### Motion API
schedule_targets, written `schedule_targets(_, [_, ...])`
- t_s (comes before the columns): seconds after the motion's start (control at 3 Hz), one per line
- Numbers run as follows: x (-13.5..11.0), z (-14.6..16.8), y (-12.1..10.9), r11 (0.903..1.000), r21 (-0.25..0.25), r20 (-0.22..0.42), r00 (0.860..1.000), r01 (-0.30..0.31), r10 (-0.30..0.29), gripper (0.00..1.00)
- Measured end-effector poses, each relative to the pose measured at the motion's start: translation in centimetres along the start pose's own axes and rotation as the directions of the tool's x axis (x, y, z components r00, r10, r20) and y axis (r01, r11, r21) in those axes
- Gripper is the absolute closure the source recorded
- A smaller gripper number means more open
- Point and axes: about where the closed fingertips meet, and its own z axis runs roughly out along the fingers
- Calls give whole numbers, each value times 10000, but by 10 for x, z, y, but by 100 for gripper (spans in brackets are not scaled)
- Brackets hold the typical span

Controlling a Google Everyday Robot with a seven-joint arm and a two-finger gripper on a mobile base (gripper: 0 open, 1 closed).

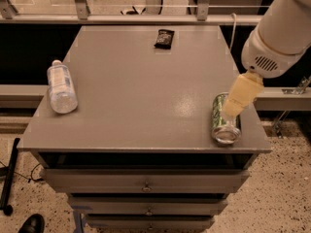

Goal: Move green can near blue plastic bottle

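Observation:
The green can [222, 126] lies on its side near the front right corner of the grey table [146, 86], its silver end facing the front edge. The blue plastic bottle [60, 86] lies on its side at the table's left edge, white cap pointing to the back. The two are far apart, across the table's width. My gripper [233, 109], cream-coloured on a white arm [277, 38], reaches in from the upper right, and its tip is over the can's far right side, covering part of it. I cannot tell whether it touches the can.
A small dark snack packet [164, 38] lies at the back middle of the table. Drawers [146, 183] sit under the top. A metal railing [146, 6] runs behind the table. A black shoe [31, 223] shows on the floor at bottom left.

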Motion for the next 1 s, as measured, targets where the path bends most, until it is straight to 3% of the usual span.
schedule_targets(0.33, [-1, 23, -10, 9932, 670, -886, 9909, -952, 1010, 0])
schedule_targets(0.67, [7, 36, -12, 9691, 1234, -1481, 9616, -2137, 2309, 0])
schedule_targets(1.0, [16, 41, -11, 9127, 1613, -1515, 9045, -3754, 3987, 0])
